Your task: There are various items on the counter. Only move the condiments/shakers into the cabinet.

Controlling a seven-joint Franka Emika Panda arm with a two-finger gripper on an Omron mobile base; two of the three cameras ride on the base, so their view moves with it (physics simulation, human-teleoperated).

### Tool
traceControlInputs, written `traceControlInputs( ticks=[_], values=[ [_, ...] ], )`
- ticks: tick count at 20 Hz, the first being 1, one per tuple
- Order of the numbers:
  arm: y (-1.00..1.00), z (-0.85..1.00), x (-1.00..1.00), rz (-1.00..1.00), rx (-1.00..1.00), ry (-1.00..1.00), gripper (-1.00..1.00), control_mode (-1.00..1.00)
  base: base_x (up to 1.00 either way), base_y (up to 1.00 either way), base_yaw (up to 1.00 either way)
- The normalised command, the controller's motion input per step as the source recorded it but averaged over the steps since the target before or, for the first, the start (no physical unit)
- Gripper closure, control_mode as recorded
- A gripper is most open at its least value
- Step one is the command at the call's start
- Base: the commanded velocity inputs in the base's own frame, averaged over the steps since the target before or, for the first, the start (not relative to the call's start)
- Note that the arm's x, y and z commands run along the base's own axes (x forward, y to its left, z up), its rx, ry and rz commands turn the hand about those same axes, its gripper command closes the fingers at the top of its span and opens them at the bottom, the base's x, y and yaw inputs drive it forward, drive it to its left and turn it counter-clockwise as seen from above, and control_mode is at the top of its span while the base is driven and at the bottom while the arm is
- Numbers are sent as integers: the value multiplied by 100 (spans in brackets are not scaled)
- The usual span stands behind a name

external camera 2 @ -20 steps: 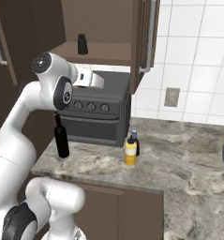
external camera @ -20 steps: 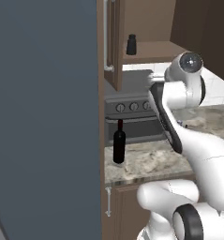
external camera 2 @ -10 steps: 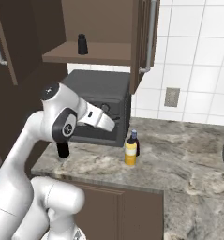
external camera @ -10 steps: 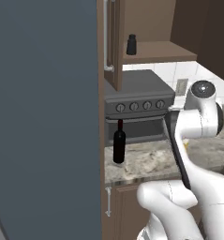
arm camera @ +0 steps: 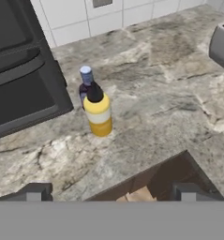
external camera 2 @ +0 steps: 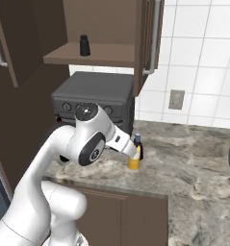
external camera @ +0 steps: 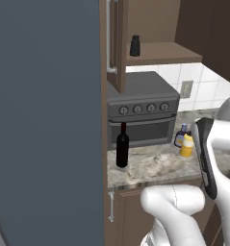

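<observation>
The brown wooden wall cabinet (external camera 2: 102,29) stood with its door swung aside, presumably so its plain shelf could take the condiments. The short black tapered shaker (external camera 2: 84,45) already sat upright on that shelf, at about eleven o'clock in the right base view.

Below it, the speckled beige-grey granite counter (arm camera: 169,103) carried the dark grey toaster oven (external camera: 140,108), and the tall dark wine bottle with red neck (external camera: 122,146) stood at its front, well apart from the condiments; being no condiment, it likely belonged there.

In the hand view the yellow squeeze bottle with dark nozzle (arm camera: 98,112) stood upright near centre, with the squat blue-purple bottle (arm camera: 85,84) touching or just behind it at eleven o'clock.

The two-finger gripper (arm camera: 111,192) hung above the counter's edge with its jaws spread wide and empty, seemingly lined up to reach for the yellow bottle.
</observation>
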Motion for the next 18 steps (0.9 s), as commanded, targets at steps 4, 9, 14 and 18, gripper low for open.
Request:
traceControlInputs(
  ticks=[4,9,14,18],
  values=[
    [0,-48,0,3,0,0,-100,-100,0,0,0],
    [1,-24,14,1,0,-1,-100,-100,0,0,0],
    [0,-24,26,0,0,0,-100,-100,0,0,0],
    [0,-33,30,0,0,0,-100,-100,0,0,0]
  ],
)
